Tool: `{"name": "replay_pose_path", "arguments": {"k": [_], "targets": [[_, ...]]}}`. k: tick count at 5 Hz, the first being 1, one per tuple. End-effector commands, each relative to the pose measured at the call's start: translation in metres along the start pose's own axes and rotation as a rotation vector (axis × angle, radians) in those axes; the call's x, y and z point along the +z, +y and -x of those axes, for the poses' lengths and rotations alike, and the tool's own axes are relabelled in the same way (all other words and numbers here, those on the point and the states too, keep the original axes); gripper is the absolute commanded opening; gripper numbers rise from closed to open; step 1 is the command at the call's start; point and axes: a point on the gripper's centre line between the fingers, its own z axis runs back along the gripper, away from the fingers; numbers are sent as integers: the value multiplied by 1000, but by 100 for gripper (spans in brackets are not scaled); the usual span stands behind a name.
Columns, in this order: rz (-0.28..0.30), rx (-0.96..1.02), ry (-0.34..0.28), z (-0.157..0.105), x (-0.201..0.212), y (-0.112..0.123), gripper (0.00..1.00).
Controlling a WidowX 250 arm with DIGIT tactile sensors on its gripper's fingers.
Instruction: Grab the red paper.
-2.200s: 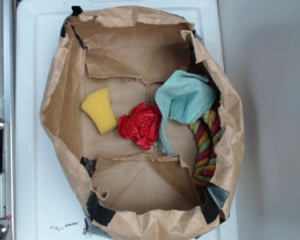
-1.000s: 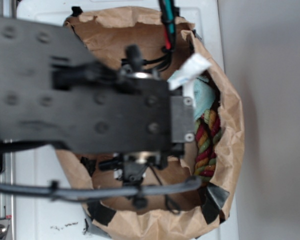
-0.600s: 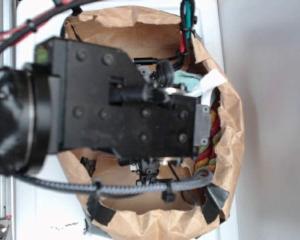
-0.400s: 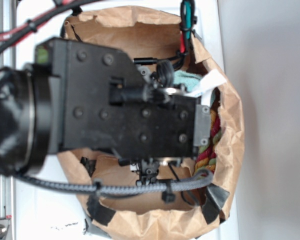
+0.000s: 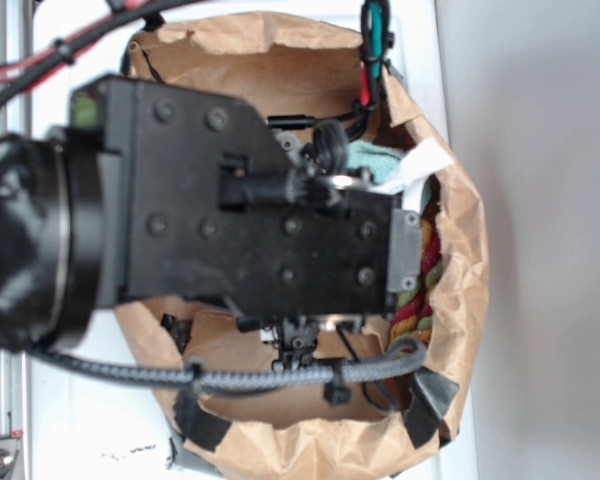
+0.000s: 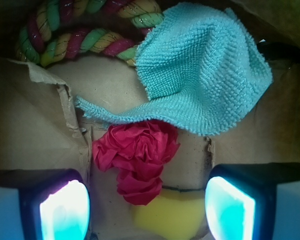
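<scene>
As the arm hangs over the bag: the step in hand looks like the final lining-up and lowering onto the red paper, with nothing gripped yet.
Red paper: it lies on the floor of the brown paper bag, seen from the wrist between the two lit pads, a little nearer the left-hand one in that view; from the outside camera the arm hides it completely.
Fingers: the gripper stands wide open, one glowing pad at each lower corner of the wrist view, and holds nothing.
Neighbours: the teal cloth drapes its lower hem over the top edge of the red paper; the yellow sponge touches it on the near side, low between the pads; the braided rope curls along the bag wall, well apart.
Centring: I would nudge so the crumpled ball sits squarely between the pads before going down.
Depth: go low enough that the pads flank the bulk of the paper, not just its upper petals, but stop short of pressing into the bag floor.
Closing: squeeze gently; crumpled paper probably gives and could slip out if pinched only at an edge.
Risk: the cloth hem or the sponge may be caught along with it, so keep the closing line off both.
Bag wall: a torn cardboard-coloured flap stands beside the left pad and could snag.
</scene>
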Motion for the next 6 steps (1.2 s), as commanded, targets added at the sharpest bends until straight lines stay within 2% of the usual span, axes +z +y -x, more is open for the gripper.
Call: {"name": "replay_pose_path", "arguments": {"k": [1, 3, 4, 5, 6], "targets": [[94, 7, -87, -10, -9, -27, 100], [43, -46, -72, -14, -31, -39, 100], [-61, -56, -68, -17, -48, -37, 100], [-152, -23, -56, -22, -63, -18, 100], [-196, 0, -56, -26, -67, -9, 100]]}}
